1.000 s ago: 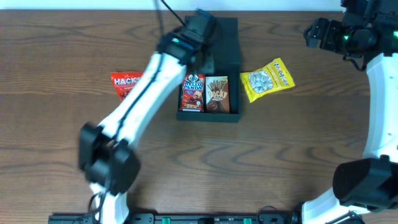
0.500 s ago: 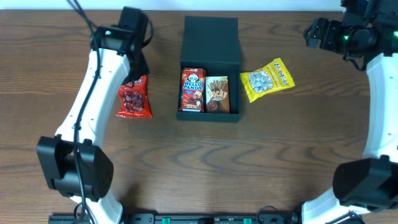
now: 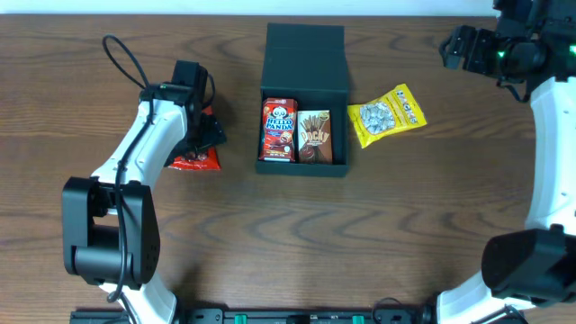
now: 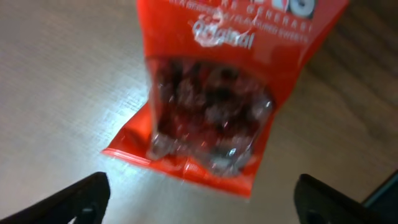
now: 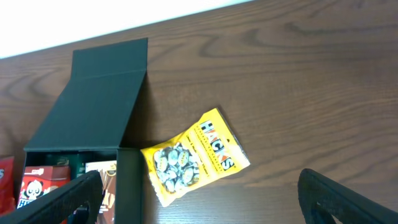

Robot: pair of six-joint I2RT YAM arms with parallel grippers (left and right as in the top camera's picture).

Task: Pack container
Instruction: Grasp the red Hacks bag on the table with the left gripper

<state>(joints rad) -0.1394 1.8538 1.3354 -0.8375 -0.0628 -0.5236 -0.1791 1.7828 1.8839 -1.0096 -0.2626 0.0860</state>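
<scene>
Left wrist view showed your left gripper (image 4: 208, 202) spread wide, empty, above the red packet (image 4: 214, 106), which seemed light, soft, best pinched across its middle.

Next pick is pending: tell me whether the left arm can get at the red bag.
Probably yes: the left gripper hangs open right over the red bag, with nothing between them.

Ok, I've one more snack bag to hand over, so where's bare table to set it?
The widest bare table lies in front of the container, along the near edge. A smaller patch sits right of the yellow bag, short of the right arm. It is crowded left of the container, where the left claw hangs open over the red bag.
</scene>
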